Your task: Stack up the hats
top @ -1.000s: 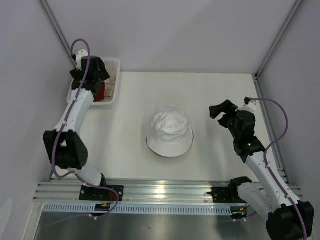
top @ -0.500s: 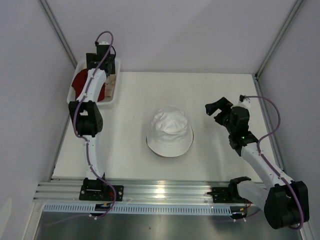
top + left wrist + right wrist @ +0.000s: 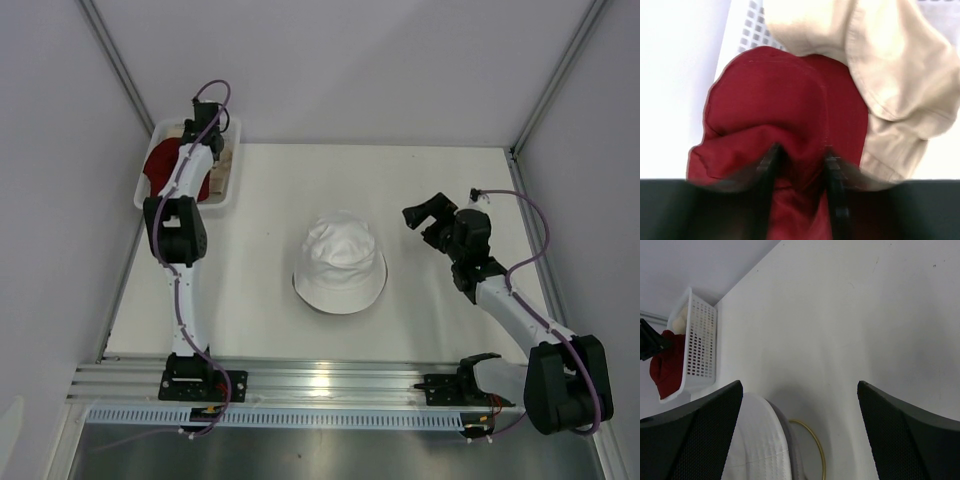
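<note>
A white hat (image 3: 340, 262) sits at the table's middle, over a grey hat whose brim edge (image 3: 793, 454) peeks out beneath it. A dark red hat (image 3: 780, 100) and a beige hat (image 3: 890, 65) lie together in the white mesh basket (image 3: 222, 200) at the far left. My left gripper (image 3: 800, 152) reaches down into that basket, its jaws closing on a bunched fold of the dark red hat. My right gripper (image 3: 425, 222) hovers open, right of the white hat, with nothing between its fingers (image 3: 690, 440).
A thin gold hat brim edge shows on the table beside the grey brim. The basket (image 3: 700, 355) stands against the left wall at the far corner. Enclosure walls bound the table on the left, back and right.
The left arm swung further over the basket and its jaws began closing onto the dark red hat. The right gripper drifted a little left, toward the white hat, staying open.
</note>
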Available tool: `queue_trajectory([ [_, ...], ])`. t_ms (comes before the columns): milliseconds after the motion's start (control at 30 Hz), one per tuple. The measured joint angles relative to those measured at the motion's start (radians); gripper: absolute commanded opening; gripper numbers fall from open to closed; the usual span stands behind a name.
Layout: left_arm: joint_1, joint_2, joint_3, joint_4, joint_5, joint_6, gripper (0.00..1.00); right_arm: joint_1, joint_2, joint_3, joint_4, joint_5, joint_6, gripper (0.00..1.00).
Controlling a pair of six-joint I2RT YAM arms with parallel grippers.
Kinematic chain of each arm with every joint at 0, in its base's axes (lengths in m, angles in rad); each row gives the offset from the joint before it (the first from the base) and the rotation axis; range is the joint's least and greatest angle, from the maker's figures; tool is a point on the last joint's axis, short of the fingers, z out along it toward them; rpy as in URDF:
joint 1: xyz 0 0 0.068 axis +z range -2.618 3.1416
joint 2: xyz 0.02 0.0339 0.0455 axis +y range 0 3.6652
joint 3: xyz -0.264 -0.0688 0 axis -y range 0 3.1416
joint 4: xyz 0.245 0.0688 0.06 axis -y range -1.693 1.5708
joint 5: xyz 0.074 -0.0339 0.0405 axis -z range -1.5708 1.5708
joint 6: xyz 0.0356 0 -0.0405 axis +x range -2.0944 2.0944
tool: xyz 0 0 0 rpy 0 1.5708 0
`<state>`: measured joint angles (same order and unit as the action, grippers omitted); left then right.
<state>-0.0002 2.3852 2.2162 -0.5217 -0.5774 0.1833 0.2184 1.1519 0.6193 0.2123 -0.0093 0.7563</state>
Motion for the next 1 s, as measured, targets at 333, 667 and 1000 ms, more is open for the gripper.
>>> queue_trajectory([
  [333, 0.027, -0.129, -0.098, -0.007, 0.051, -0.051, 0.01, 0.0, 0.003, 0.0, 0.043, -0.043, 0.016, 0.99],
  [667, -0.085, -0.661, -0.225, 0.019, 0.216, -0.131, 0.01, 0.0, -0.103, 0.005, 0.1, -0.082, 0.003, 0.99],
  [1000, -0.5, -0.924, -0.453, 0.132, 0.286, -0.15, 0.01, 0.0, -0.187, 0.018, 0.175, -0.172, 0.068, 0.99],
])
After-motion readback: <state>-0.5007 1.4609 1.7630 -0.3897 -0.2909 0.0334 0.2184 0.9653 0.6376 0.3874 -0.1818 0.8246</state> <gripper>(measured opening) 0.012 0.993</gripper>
